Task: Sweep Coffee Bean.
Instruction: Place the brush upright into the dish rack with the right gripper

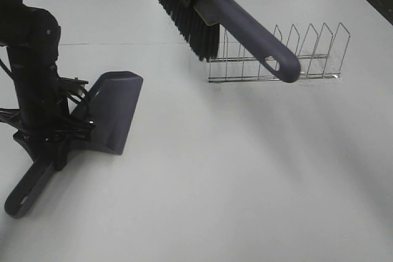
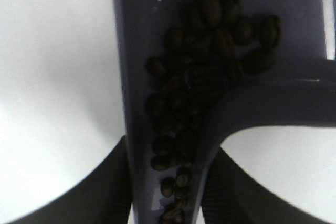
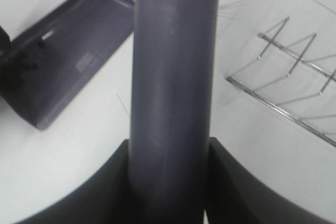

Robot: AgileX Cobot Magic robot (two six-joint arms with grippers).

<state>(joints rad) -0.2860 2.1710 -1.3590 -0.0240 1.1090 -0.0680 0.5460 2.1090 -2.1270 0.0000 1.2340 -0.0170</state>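
Item 1: my left claw (image 2: 168, 192), clamped on the handle of the purple plastic dustpan (image 1: 115, 107); pan tilted, lip raised, open side turned toward the right arm

Item 2: dark brown oval coffee beans (image 2: 194, 87), a few dozen, heaped at the back of the pan and trailing down the hollow handle between my left fingers (image 2: 107, 187)

Item 3: my right claw (image 3: 170, 182), gripping the thick handle of the purple brush with black bristles (image 1: 245, 29), raised above the white table (image 1: 245, 182)

Item 4: chrome wire rack (image 1: 310, 53), standing on the table, well apart from the dustpan
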